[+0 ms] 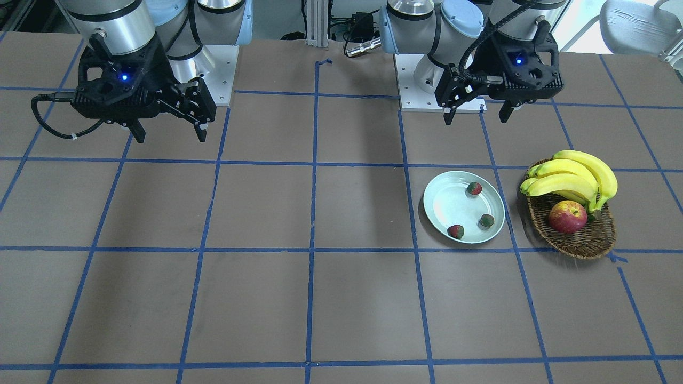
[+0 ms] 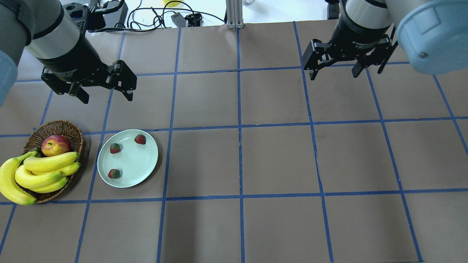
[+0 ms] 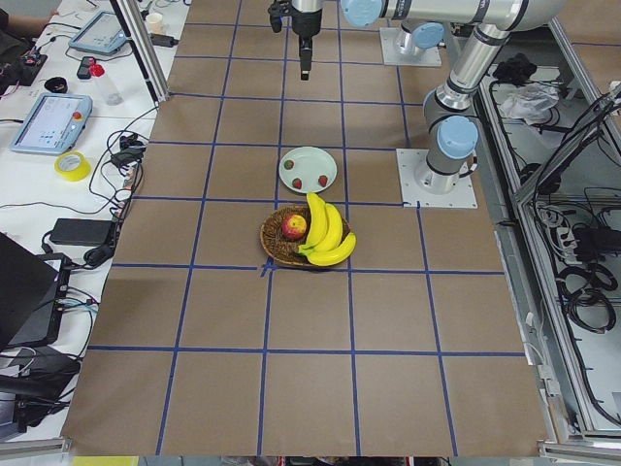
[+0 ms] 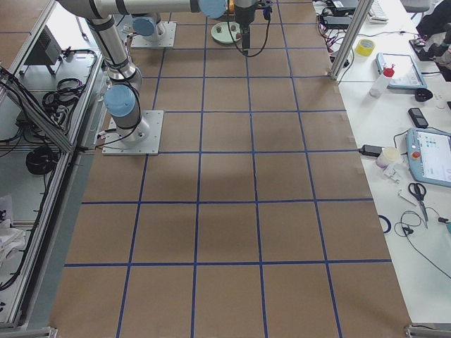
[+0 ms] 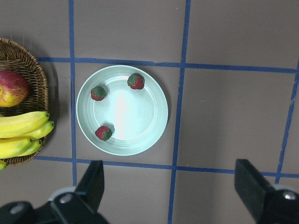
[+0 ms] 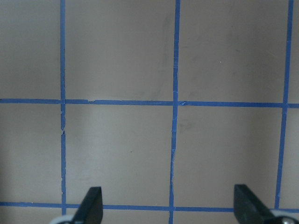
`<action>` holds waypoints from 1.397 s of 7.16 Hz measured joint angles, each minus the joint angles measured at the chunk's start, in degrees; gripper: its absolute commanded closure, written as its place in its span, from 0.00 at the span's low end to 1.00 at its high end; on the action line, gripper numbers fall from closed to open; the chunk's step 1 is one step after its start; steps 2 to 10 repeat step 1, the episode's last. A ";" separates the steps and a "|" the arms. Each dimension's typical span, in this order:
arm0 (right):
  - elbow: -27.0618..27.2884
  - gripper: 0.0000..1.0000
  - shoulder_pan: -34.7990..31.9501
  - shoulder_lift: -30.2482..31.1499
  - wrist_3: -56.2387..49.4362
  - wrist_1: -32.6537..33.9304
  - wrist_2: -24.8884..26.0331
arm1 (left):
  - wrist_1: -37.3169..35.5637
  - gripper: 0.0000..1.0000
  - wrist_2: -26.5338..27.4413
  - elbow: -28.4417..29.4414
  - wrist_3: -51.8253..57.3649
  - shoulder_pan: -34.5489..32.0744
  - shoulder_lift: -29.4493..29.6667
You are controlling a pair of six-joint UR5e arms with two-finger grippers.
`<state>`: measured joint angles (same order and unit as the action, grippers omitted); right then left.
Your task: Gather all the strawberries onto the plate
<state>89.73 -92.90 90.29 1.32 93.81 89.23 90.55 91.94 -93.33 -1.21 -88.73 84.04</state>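
All three strawberries are lying inside the plate, well apart from one another and each sitting near the rim: one on the side toward the robot, two on the side toward the operators. No berry is showing on the table or in the basket, which is holding only the apple and the bananas just beside the plate. The left gripper is hanging raised over the table with its fingers spread wide apart and nothing between them. In the left wrist view the plate is sitting ahead of the two open fingertips, toward the left one, so it is lying forward of that gripper, out toward the operators' side. The right gripper is hovering over the far half of the table, likewise spread wide and holding nothing, with only bare brown paper and blue tape lines showing beneath it in its own wrist view. The left arm is by far the nearer to the plate; the right is standing well apart from it. The berries are roundish, so no long axis is mattering for a grasp. Judging from this, the collecting is looking finished and no further pick is being called for; should a berry need nudging, the left arm would be the one to reach.
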 measured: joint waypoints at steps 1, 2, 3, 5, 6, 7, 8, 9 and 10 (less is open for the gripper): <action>0.00 0.00 0.00 0.03 0.00 -0.02 0.02 | 0.27 0.00 -0.48 -0.09 0.24 -0.02 -0.27; 0.00 0.00 0.00 0.03 0.00 -0.02 0.02 | 0.27 0.00 -0.48 -0.09 0.24 -0.02 -0.27; 0.00 0.00 0.00 0.03 0.00 -0.02 0.02 | 0.27 0.00 -0.48 -0.09 0.24 -0.02 -0.27; 0.00 0.00 0.00 0.03 0.00 -0.02 0.02 | 0.27 0.00 -0.48 -0.09 0.24 -0.02 -0.27; 0.00 0.00 0.00 0.03 0.00 -0.02 0.02 | 0.27 0.00 -0.48 -0.09 0.24 -0.02 -0.27; 0.00 0.00 0.00 0.03 0.00 -0.02 0.02 | 0.27 0.00 -0.48 -0.09 0.24 -0.02 -0.27; 0.00 0.00 0.00 0.03 0.00 -0.02 0.02 | 0.27 0.00 -0.48 -0.09 0.24 -0.02 -0.27; 0.00 0.00 0.00 0.03 0.00 -0.02 0.02 | 0.27 0.00 -0.48 -0.09 0.24 -0.02 -0.27; 0.00 0.00 0.00 0.03 0.00 -0.02 0.02 | 0.27 0.00 -0.48 -0.09 0.24 -0.02 -0.27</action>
